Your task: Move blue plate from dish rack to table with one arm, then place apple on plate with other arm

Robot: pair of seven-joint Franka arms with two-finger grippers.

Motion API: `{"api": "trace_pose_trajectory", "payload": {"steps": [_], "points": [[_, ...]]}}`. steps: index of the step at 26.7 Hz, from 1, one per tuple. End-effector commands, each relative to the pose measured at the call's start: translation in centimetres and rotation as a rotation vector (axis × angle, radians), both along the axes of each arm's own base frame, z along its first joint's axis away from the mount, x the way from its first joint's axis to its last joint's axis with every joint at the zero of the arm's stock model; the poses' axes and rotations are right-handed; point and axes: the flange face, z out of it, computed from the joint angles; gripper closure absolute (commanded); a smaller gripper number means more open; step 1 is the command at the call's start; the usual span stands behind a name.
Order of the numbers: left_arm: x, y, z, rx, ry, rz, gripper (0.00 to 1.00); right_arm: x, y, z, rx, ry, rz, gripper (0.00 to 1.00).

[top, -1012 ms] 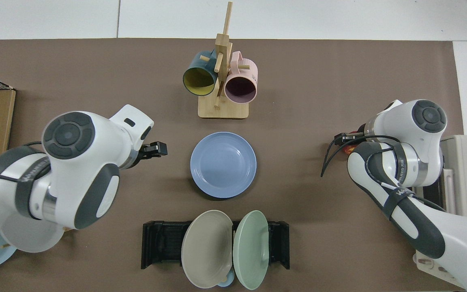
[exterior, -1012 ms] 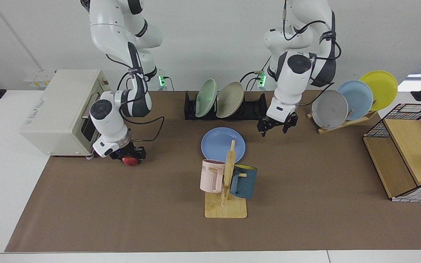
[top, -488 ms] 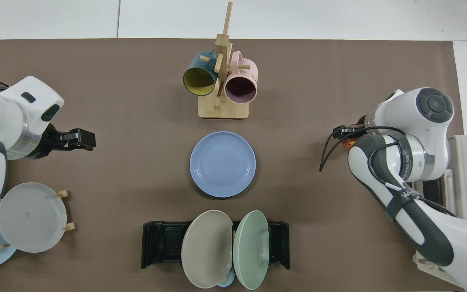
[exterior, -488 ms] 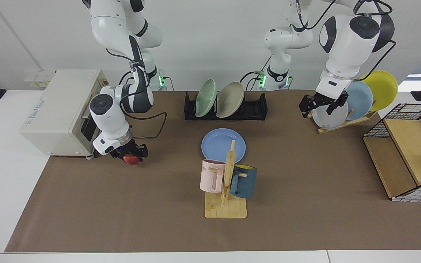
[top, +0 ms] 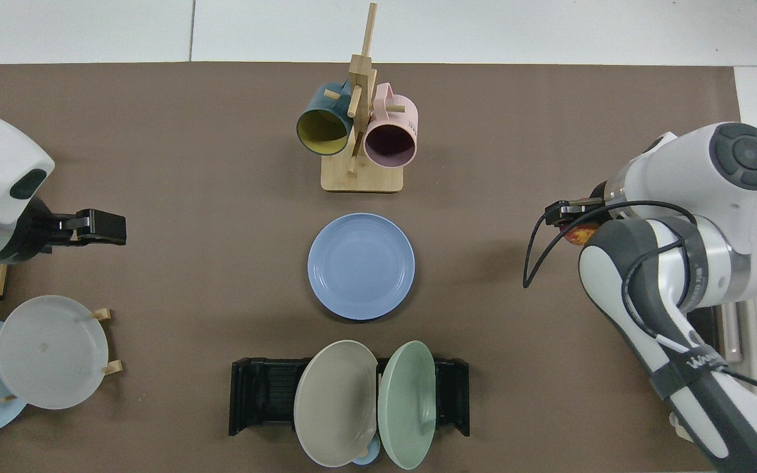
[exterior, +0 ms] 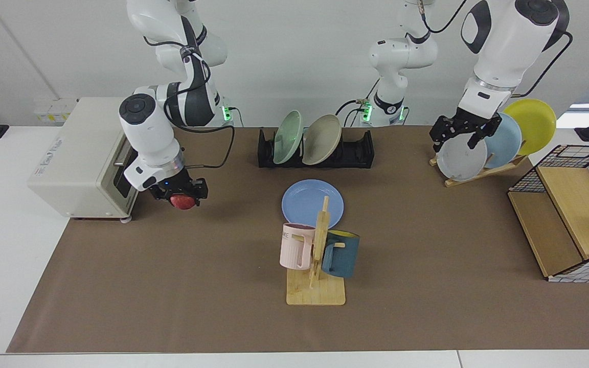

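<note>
The right end effector (exterior: 182,197) is gripping the apple (exterior: 183,201) between its closed fingers and holding it clear of the worktop (exterior: 172,286), just in front of a beige box-like appliance (exterior: 77,153). Well off to its side, the blue plate (exterior: 310,200) is lying flat on the brown covering, between the black dish rack (exterior: 356,151) behind it and a wooden mug stand (exterior: 317,276) in front of it. The left end effector (exterior: 462,134) is hovering with its fingers spread and holding nothing, in front of a grey plate (exterior: 460,158) on a wooden slanted rack (exterior: 509,164).

The worktop is carrying a brown matte cover with white edges, and a plain white wall is standing behind the arms.

Six plates are showing: the blue one lying flat, two in the black rack, green (exterior: 288,137) and beige (exterior: 321,139), and three on the wooden rack, grey, pale blue (exterior: 504,134) and yellow (exterior: 532,122). Two mugs are hanging on the stand, pink (exterior: 294,245) and dark teal (exterior: 340,253). A wire basket (exterior: 575,209) is sitting at the far end of the worktop with wooden boards inside it.
</note>
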Motion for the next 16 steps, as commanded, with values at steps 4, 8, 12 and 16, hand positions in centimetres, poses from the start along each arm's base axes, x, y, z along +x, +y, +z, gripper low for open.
{"api": "trace_pose_trajectory", "payload": {"steps": [4,8,12,16], "points": [[0.2,-0.4,0.4,-0.047,-0.009,-0.012,0.0,-0.8,6.5,0.5,-0.021,0.006,-0.07,1.0],[0.3,-0.8,0.5,-0.046,-0.027,-0.018,0.0,-1.6,11.5,1.7,-0.023,0.022,-0.124,1.0],[0.3,-0.9,0.2,-0.046,-0.021,-0.02,0.0,-2.4,16.1,1.8,-0.023,0.039,-0.173,1.0],[0.3,-1.1,0.1,-0.046,-0.021,-0.023,0.0,-3.7,19.7,1.1,-0.029,0.046,-0.188,1.0]]}}
